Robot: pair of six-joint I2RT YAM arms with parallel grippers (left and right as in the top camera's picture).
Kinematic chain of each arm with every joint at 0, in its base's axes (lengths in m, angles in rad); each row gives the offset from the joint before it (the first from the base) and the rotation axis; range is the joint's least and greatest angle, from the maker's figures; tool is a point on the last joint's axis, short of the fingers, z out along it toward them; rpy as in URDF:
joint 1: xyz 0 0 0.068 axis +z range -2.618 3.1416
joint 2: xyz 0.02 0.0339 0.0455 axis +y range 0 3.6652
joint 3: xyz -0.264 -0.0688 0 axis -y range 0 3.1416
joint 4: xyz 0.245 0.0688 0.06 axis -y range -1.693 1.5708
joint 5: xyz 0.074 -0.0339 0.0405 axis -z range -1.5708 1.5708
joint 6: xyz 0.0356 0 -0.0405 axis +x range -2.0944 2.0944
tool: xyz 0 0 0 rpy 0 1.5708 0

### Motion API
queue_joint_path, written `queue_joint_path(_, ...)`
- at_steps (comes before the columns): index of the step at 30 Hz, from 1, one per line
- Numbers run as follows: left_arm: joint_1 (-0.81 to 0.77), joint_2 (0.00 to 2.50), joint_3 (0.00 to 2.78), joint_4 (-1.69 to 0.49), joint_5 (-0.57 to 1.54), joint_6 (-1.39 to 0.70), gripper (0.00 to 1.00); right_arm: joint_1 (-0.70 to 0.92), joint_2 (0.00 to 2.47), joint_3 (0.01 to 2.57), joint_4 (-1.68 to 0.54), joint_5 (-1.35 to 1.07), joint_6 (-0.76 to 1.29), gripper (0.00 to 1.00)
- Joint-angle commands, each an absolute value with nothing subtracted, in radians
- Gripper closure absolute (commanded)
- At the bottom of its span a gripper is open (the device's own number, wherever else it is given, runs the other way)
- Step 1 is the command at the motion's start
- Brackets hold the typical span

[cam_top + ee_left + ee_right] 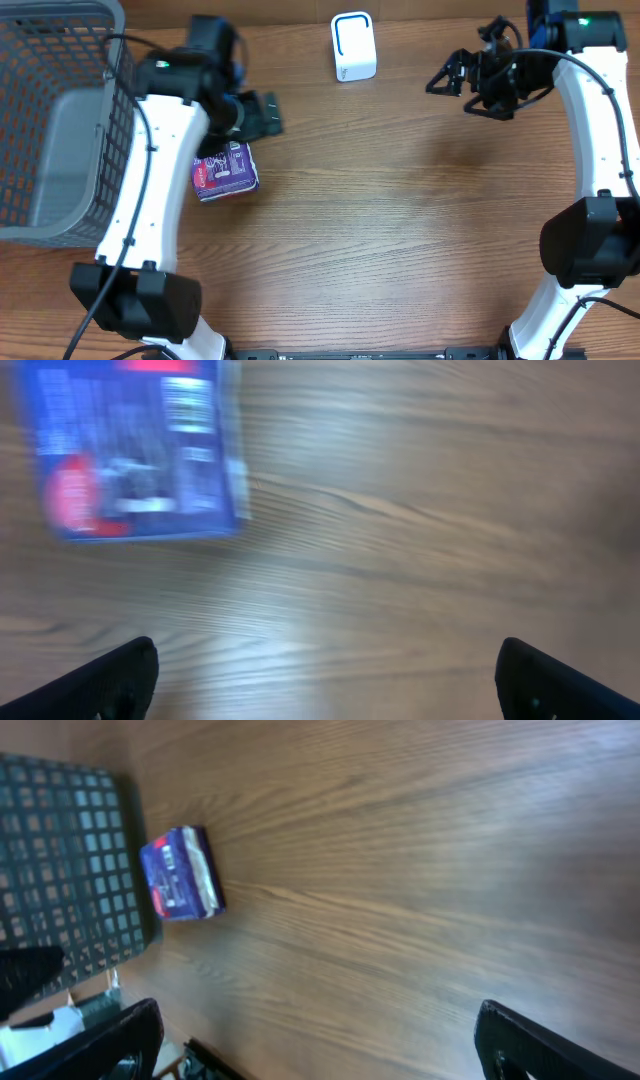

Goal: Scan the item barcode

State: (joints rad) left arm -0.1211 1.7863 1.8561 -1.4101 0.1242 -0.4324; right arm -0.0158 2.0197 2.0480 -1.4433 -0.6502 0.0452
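Near the box [226, 171], left gripper [260, 113] hovers; jaws spread wide.

L arm [165, 170] bent inward, L gripper [264, 114] spread wide, empty. R arm [605, 130] arched likewise; R gripper [446, 77] wide too, prob. angled leftward.

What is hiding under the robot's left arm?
A purple packet lies on the wooden table, sticking out from under the left arm. The arm covers the packet's far edge, so that part cannot be seen.
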Motion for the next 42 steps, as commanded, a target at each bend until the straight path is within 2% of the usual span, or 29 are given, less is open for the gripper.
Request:
queue_joint_path(1, -0.022, 1.84, 1.8, -1.401, 0.096, -0.455, 0.0, 0.01, 2.014, 2.061, -1.408, -0.685, 0.033, 0.0)
queue_joint_path(8, 0.019, 1.858, 1.696, -1.261, 0.133, -0.296, 0.0, 0.063, 2.014, 2.061, -1.357, -0.67, 0.032, 0.0)
queue_joint_path(11, -0.001, 1.859, 1.653, -1.187, 0.083, -0.297, 0.0, 0.073, 2.015, 2.061, -1.339, -0.67, 0.032, 0.0)
queue_joint_path(18, 0.001, 1.861, 1.494, -0.984, -0.019, -0.347, 0.13, 0.078, 2.015, 2.061, -1.354, -0.612, 0.032, 0.0)
queue_joint_path(25, -0.001, 1.861, 1.339, -0.832, -0.084, -0.348, 0.14, 0.078, 2.015, 2.061, -1.362, -0.577, 0.032, 0.0)
queue_joint_path(33, -0.042, 1.89, 1.202, -0.729, 0.179, -0.336, 0.22, 0.078, 2.015, 2.061, -1.357, -0.577, 0.028, 0.0)
queue_joint_path(42, -0.249, 1.901, 1.19, -0.704, 0.272, -0.291, 0.27, 0.078, 2.015, 2.061, -1.359, -0.577, 0.028, 0.0)
